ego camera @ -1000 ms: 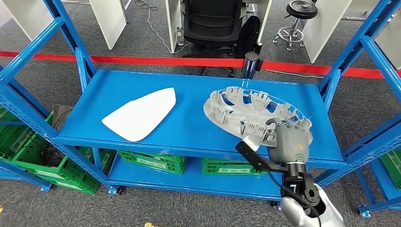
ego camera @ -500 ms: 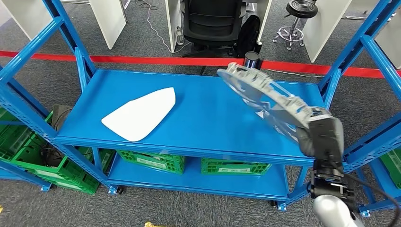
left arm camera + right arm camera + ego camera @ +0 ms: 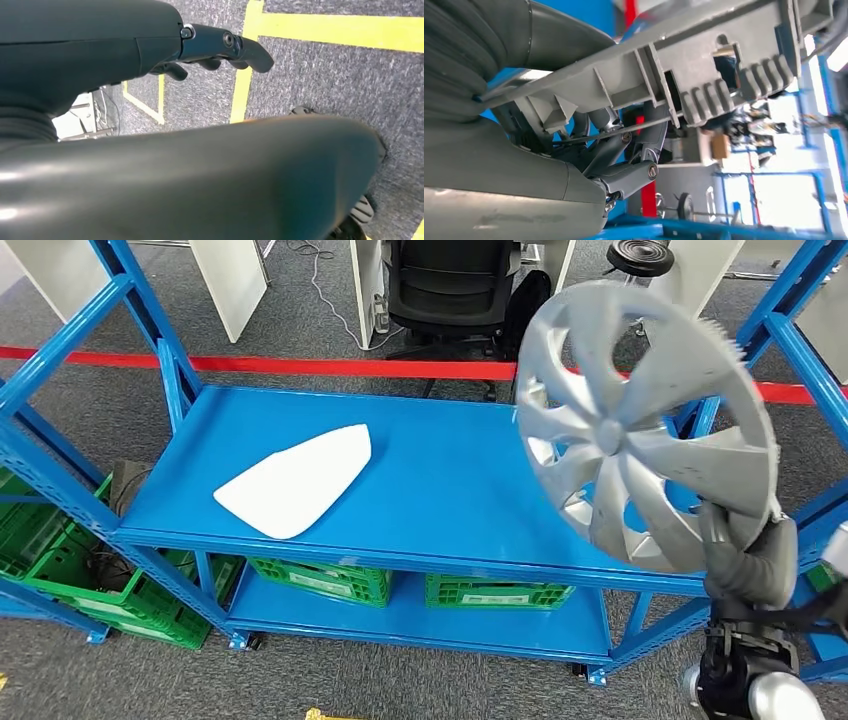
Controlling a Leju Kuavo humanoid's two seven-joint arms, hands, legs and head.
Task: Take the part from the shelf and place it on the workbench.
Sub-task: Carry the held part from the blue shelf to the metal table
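A silver-grey wheel cover stands lifted off the blue shelf, its spoked face turned toward me at the right of the head view. My right hand grips its lower rim from below. In the right wrist view the cover's ribbed rim runs across the fingers clamped on it. A flat white panel lies on the shelf's left half. My left hand hangs over grey carpet with its fingers loosely curled and nothing in them.
Blue uprights frame the shelf on both sides. Green crates sit on the lower level. Behind the shelf run a red barrier belt, a black office chair and a stool.
The right hand has raised the wheel cover from the shelf surface and swung it upright, so its front face now points at the camera. The white panel has not moved.
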